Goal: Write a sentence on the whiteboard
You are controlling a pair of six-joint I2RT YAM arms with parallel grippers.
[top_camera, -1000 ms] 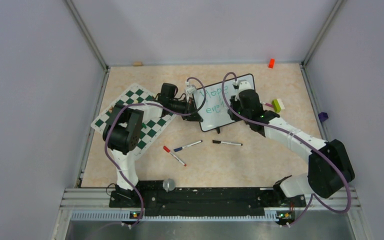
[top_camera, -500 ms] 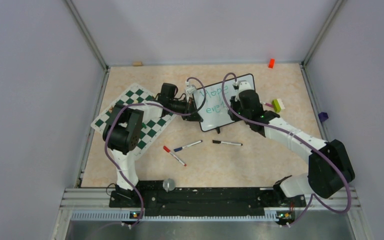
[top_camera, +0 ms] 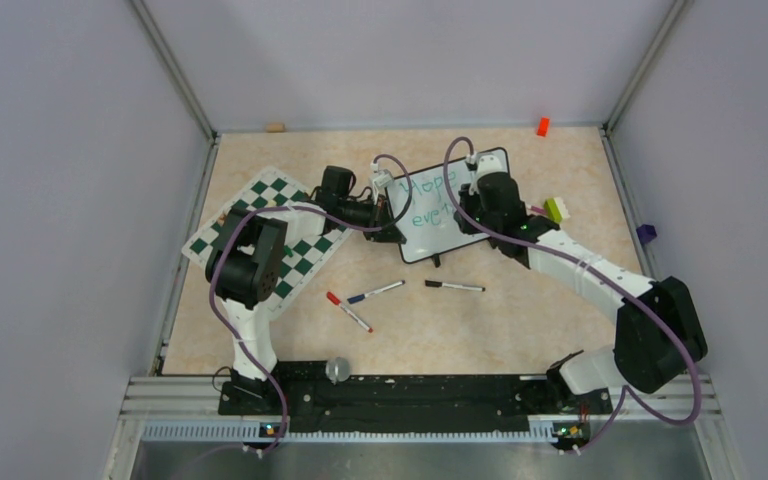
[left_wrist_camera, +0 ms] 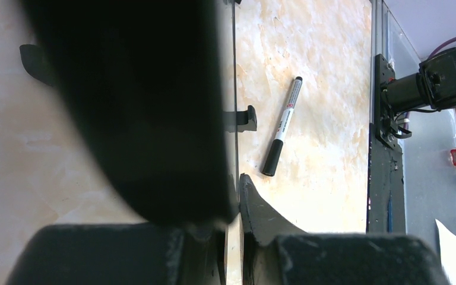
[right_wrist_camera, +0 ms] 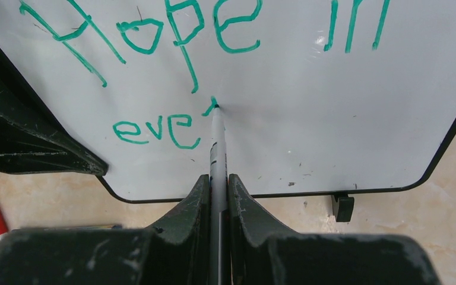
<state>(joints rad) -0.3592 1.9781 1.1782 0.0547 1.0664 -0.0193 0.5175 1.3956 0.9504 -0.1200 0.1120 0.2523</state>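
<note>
Two arms meet at the whiteboard (top_camera: 438, 240), which stands on its small feet in the far middle of the table (top_camera: 520, 320), just right of the chess mat (top_camera: 285, 190). The left gripper (top_camera: 394, 230) is closed on the left edge of the board. In the left wrist view its jaws pinch this thin edge between them, and a big dark blur hides most of the rest.

The right gripper (right_wrist_camera: 217, 181) is closed tightly on a marker (right_wrist_camera: 216, 139). The shaft sits between the two fingers and the tip touches the white surface. The sentence (right_wrist_camera: 154, 130) is written in green. It reads "Hope in" on the top line and "eve" below it, with the first small stroke of a next letter exactly where the tip rests. One black foot (right_wrist_camera: 344, 208) of the board shows under its lower right corner.

Three more markers lie on the table nearer the arm bases, apart from the board: a black marker (top_camera: 453, 286), a blue marker (top_camera: 375, 292) and a red marker (top_camera: 352, 314). The caps of the last two are close together. A green block (top_camera: 556, 210) lies just right of the right wrist, and an orange block (top_camera: 542, 126) is at the far edge of the table.
</note>
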